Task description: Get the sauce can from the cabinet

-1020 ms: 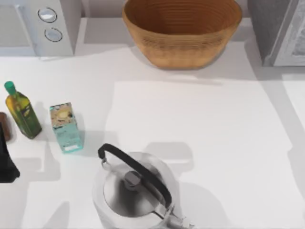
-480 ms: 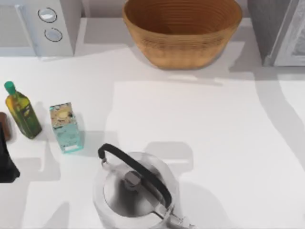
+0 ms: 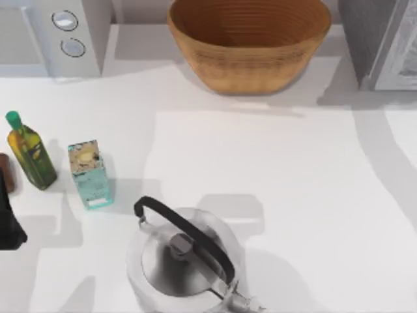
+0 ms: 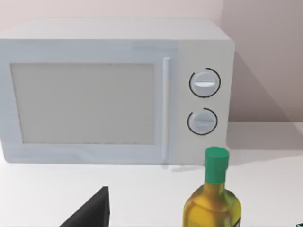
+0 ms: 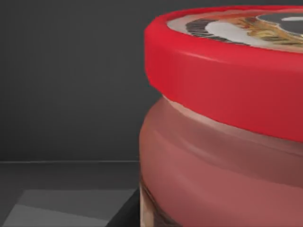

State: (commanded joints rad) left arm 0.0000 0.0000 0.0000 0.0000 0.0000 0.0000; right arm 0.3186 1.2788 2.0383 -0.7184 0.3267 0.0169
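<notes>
The sauce can (image 5: 227, 118) sits very close in front of the right wrist camera, upright, its red lid level above red-brown sides, with dark walls behind it and a dark floor beneath. That dim surround reads as the inside of the cabinet (image 3: 381, 42), the grey box at the top view's far right corner. So the can lies straight ahead of the right arm's reach, its long axis vertical, and a sideways pinch across the round body looks like the fitting approach.

The right gripper itself cannot be made out in the right wrist view, so whether its fingers are spread, pressed together or already pinching the can cannot be told. Judging from how near the can looms, the grasp is either imminent or being made.

The right arm is plainly the nearer one. The left arm is parked at the table's left edge, where a dark part of it (image 3: 10, 225) shows in the top view beside the oil bottle (image 3: 29, 153). Its wrist camera faces the microwave (image 4: 113, 90), and the state of its fingers cannot be told either.

The teal carton (image 3: 90, 175) and the kettle stand well apart from the cabinet, so neither should hinder pulling the can out toward the open table (image 3: 300, 182)
</notes>
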